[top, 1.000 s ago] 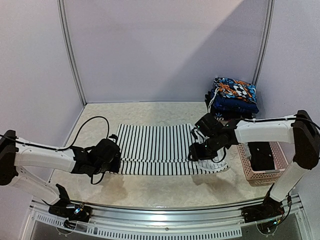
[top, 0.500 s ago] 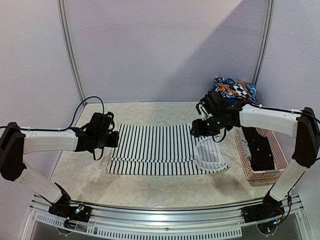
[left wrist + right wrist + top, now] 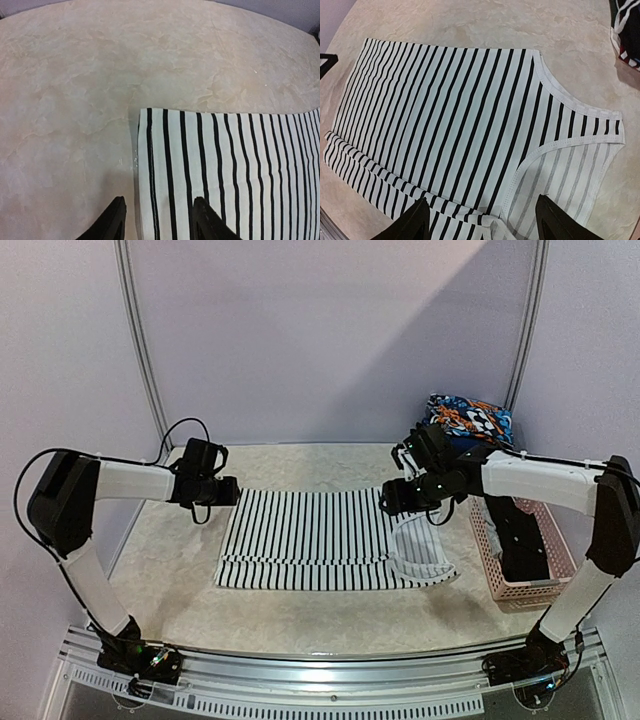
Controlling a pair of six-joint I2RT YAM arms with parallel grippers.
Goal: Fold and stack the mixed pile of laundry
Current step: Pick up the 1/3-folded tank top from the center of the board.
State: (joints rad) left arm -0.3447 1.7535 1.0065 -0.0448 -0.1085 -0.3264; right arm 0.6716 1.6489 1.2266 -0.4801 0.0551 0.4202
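Over the striped top (image 3: 310, 540) (near edge folded in), left fingers (image 3: 116, 222) are held part-open, right fingers (image 3: 415, 222) wide, both empty, presumably for taking its far corners.

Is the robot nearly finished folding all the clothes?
Partway. Done: a neat stack of folded clothes sits at the back right. In hand: the striped top lies flat with its near edge folded over. The left gripper and right gripper hover open over its far corners, gripping nothing. Left: finishing and stacking that top, plus the black garment waiting in the pink basket.
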